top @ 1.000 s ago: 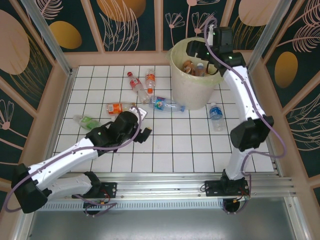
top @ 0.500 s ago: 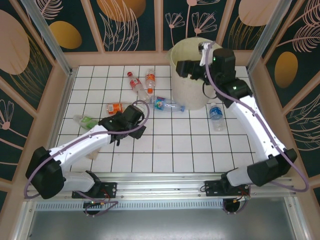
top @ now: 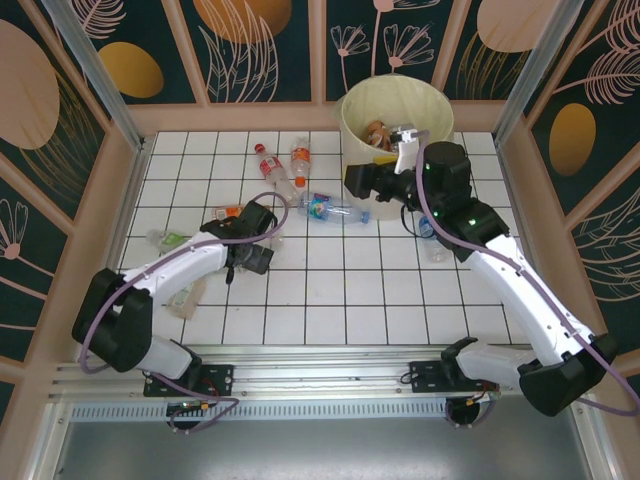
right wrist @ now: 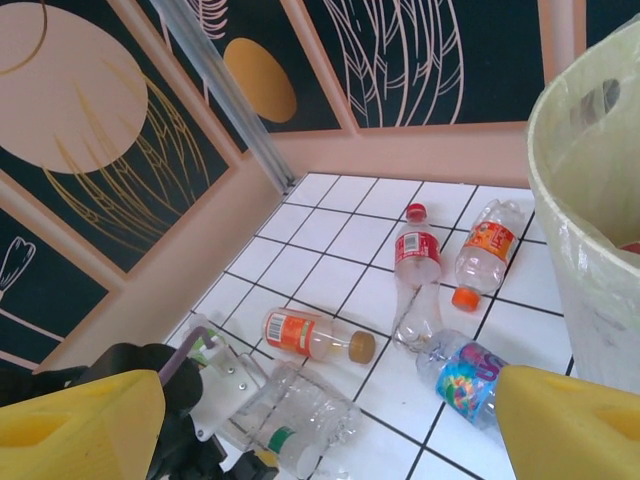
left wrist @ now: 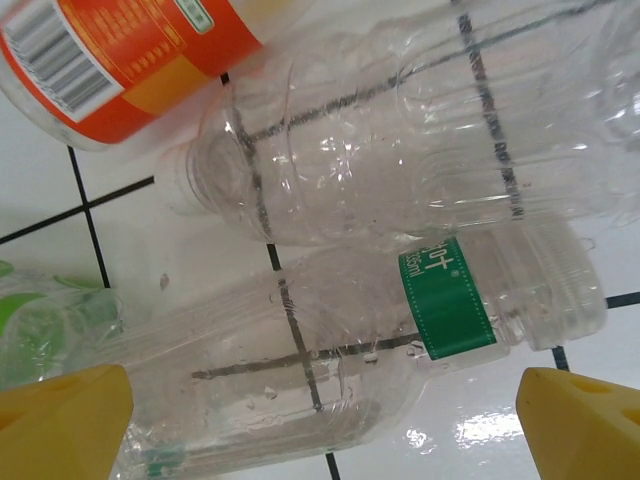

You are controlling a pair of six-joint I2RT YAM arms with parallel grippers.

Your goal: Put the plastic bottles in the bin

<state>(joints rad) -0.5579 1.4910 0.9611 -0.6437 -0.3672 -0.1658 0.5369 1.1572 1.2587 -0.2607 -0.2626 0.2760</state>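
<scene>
Clear plastic bottles [top: 330, 209] lying scattered beside upright cream bin [top: 350, 130], several inside it

Left wrist view: the clear bottle [left wrist: 330, 350] wears a green band [left wrist: 447, 300] with white print along its edge, and it looks to read "355ml". Above it, the orange-labelled bottle [left wrist: 120, 60] shows a barcode [left wrist: 55, 55] and a small green badge [left wrist: 195, 12], its lettering too blurred to read. Bottle labels in the other views are too small to make out.
</scene>
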